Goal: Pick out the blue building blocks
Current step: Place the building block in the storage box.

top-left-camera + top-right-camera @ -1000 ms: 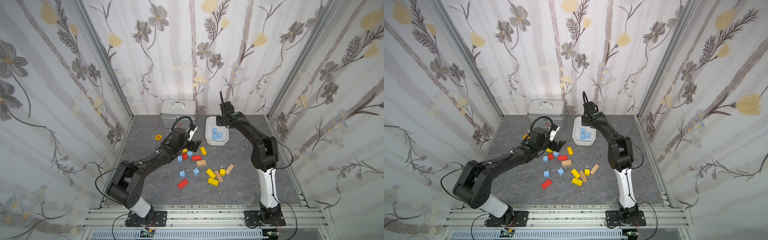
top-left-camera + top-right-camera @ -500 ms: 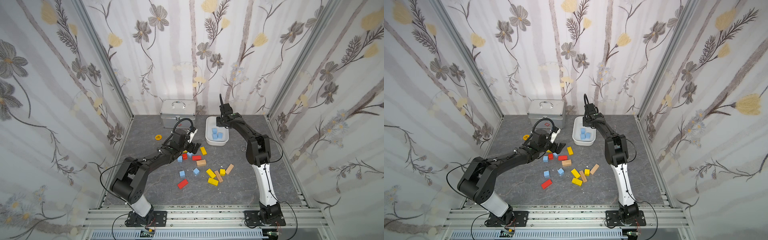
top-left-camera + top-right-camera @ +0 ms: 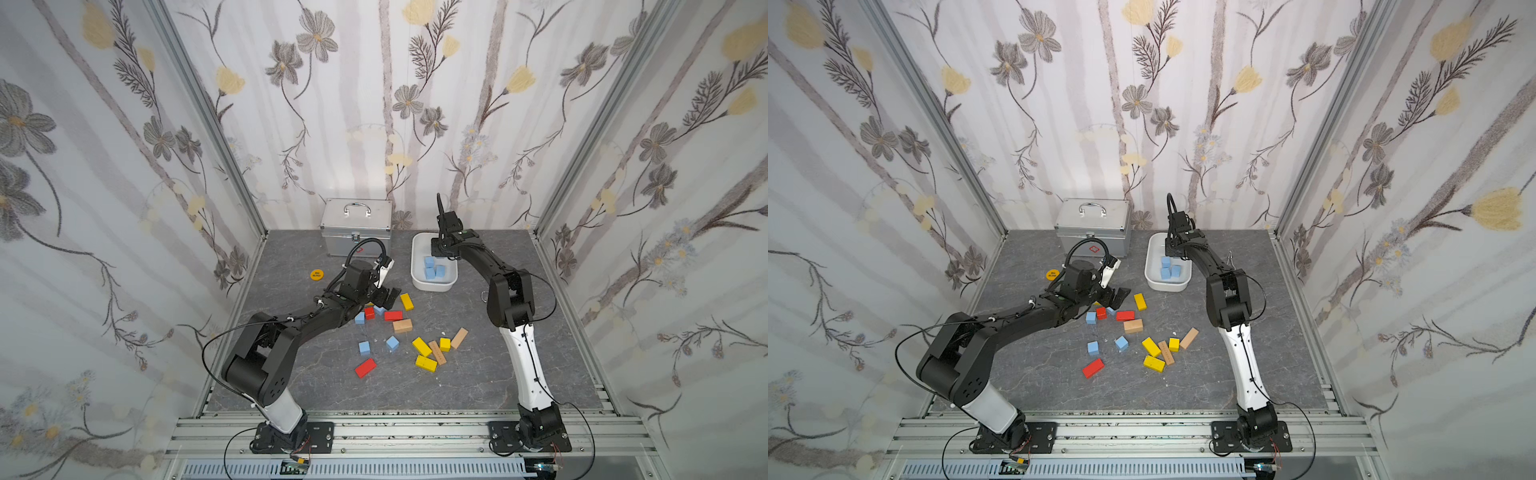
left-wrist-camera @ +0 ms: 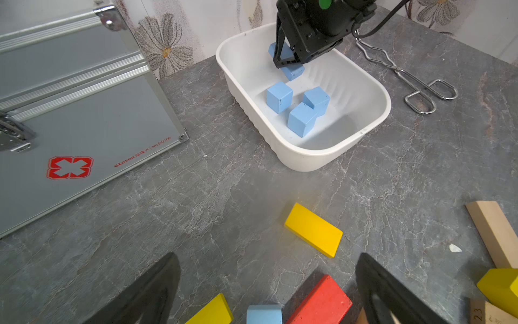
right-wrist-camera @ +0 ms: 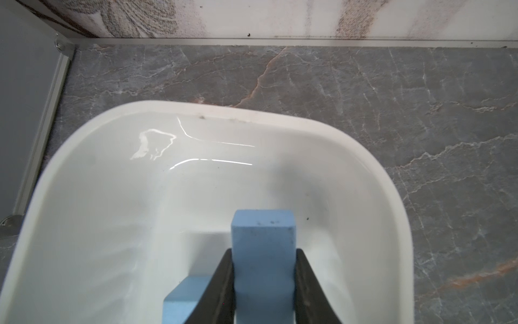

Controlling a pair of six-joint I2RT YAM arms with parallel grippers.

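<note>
My right gripper (image 5: pixel 264 252) is shut on a light-blue block (image 5: pixel 263 238), hanging low inside the white tub (image 5: pixel 224 112) at the back of the table; the left wrist view shows it there too. Three blue cubes (image 4: pixel 302 119) lie in the tub (image 3: pixel 432 287). My left gripper (image 4: pixel 266 256) stands open just above the mixed pile, with a blue block (image 4: pixel 264 314) and a red brick (image 4: pixel 319 303) between its fingers, neither touched. In both top views loose blue blocks (image 3: pixel 364 347) (image 3: pixel 1121 343) lie on the table near the left gripper (image 3: pixel 384 297).
A silver metal case (image 4: pixel 84 112) stands at the back, left of the tub. Metal tongs (image 4: pixel 420 87) lie right of the tub. Yellow (image 3: pixel 422 346), red (image 3: pixel 365 367) and tan (image 3: pixel 459 337) blocks are scattered mid-table. A yellow disc (image 3: pixel 316 274) lies near the left wall.
My left gripper has hardly moved above the pile, still open. The right arm's elbow has swung inward while its gripper stays over the tub with the block.
</note>
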